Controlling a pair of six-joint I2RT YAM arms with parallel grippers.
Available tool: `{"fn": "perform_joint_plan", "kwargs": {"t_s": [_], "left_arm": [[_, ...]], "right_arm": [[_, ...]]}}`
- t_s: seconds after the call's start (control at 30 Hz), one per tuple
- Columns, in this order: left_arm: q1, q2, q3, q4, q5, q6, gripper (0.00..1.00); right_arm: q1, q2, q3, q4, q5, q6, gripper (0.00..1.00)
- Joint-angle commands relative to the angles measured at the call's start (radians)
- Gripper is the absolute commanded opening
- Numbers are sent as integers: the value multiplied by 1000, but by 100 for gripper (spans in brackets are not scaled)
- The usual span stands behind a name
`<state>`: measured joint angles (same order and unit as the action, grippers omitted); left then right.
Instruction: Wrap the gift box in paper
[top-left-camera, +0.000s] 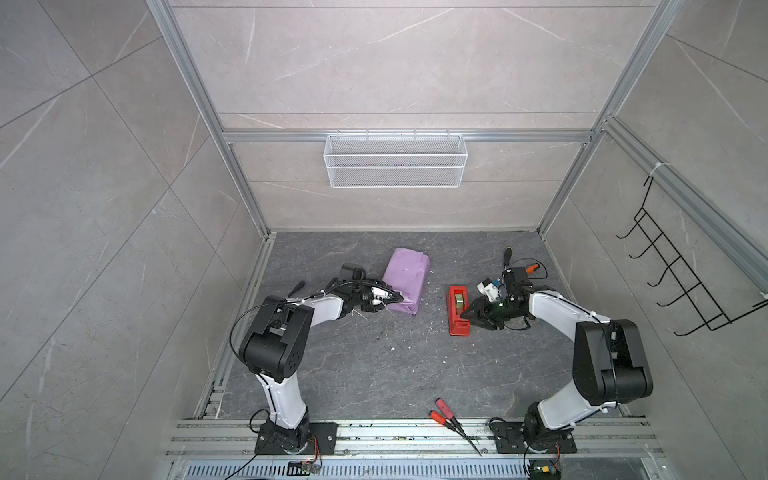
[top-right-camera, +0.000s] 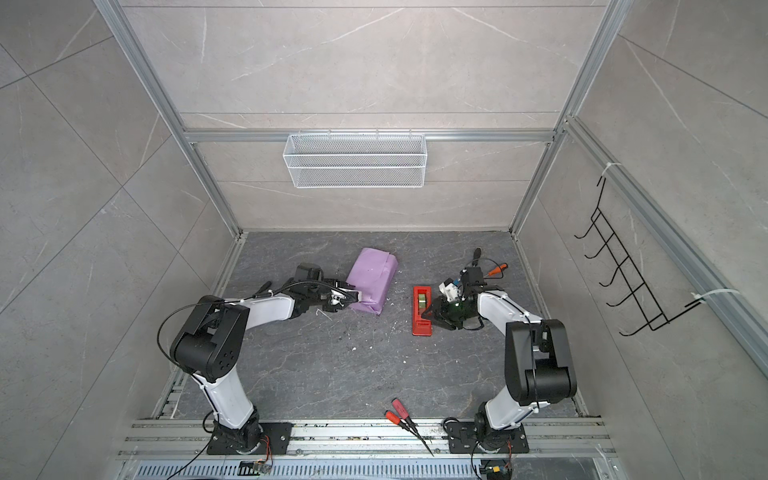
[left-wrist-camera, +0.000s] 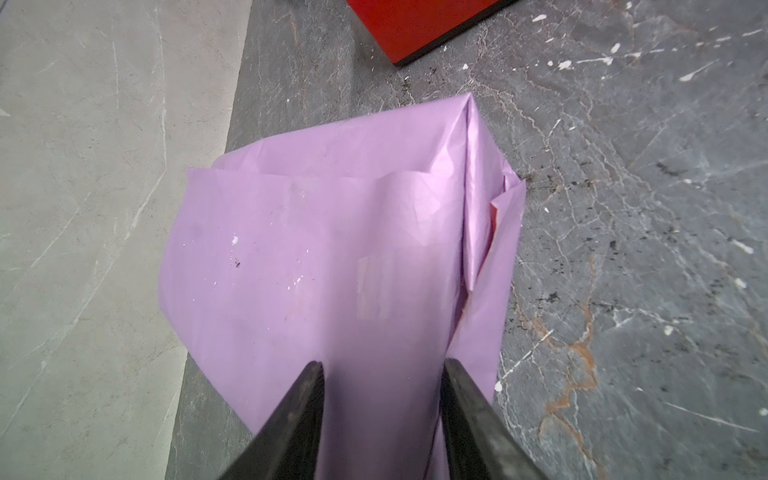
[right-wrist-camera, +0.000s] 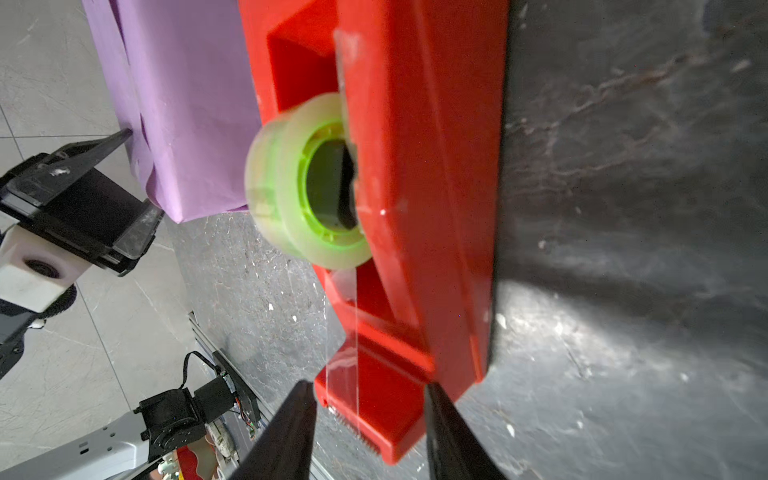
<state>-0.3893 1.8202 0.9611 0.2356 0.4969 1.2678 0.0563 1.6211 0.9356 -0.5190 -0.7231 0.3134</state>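
Folded lilac paper (top-left-camera: 405, 286) lies as a parcel on the bench (top-left-camera: 374, 365), toward the back. The left end effector (left-wrist-camera: 381, 370) straddles one end, seemingly pinching it. The right end effector (right-wrist-camera: 368, 388) straddles the cutter end of the red tape dispenser (right-wrist-camera: 419, 145), near the parcel.

lilac paper (top-left-camera: 405, 282), red tape dispenser (top-left-camera: 458, 320), green-cored tape roll (right-wrist-camera: 282, 199), dark grey veined table (top-left-camera: 374, 374)

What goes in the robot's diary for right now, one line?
left gripper: astride end of folded paper, grip unclear | right gripper: astride cutter end of tape dispenser | gift box: hidden
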Motion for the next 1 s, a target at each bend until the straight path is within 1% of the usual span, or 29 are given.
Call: {"fn": "perform_joint_plan", "kwargs": {"t_s": [0.0, 0.07, 0.27, 0.43, 0.53, 0.9, 0.97], "left_arm": [[0, 33, -30, -128, -51, -9, 47], [0, 33, -32, -127, -52, -9, 47], [0, 36, -33, -127, -52, -7, 47], [-1, 33, -35, -127, -52, -5, 47], [-1, 32, -35, -127, -52, -4, 47], [-1, 33, -35, -125, -52, -4, 47], [-1, 31, -36, -124, -53, -2, 47]], "right_arm": [[0, 37, 26, 31, -56, -22, 42], [0, 43, 32, 33, -70, -21, 38], [1, 14, 44, 29, -81, -10, 38], [1, 50, 28, 50, -87, -8, 38], [0, 71, 3, 95, -105, 14, 37], [13, 121, -23, 161, -168, 48, 27], [20, 125, -16, 167, -174, 54, 23]]}}
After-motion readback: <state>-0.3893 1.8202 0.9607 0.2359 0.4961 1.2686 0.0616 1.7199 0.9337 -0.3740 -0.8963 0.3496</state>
